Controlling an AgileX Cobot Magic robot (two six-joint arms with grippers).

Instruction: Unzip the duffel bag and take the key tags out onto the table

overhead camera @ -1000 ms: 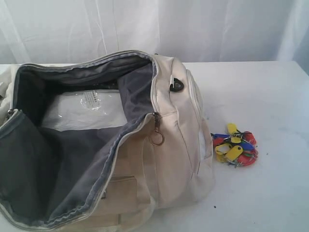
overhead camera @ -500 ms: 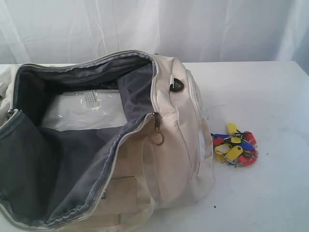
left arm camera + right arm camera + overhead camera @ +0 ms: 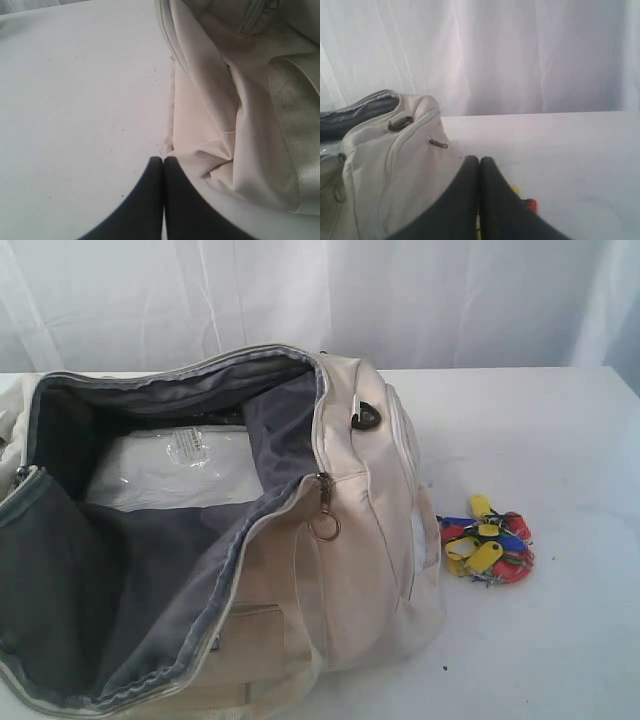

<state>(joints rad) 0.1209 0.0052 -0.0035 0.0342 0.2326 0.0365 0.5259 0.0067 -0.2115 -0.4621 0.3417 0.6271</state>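
Motionless: left fingers [image 3: 146, 202], right fingers [image 3: 462, 200] together

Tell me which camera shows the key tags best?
Exterior view: the key tags lie whole on the table beside the duffel bag. The right wrist view shows only red and yellow slivers behind the right gripper; the left wrist view, none.
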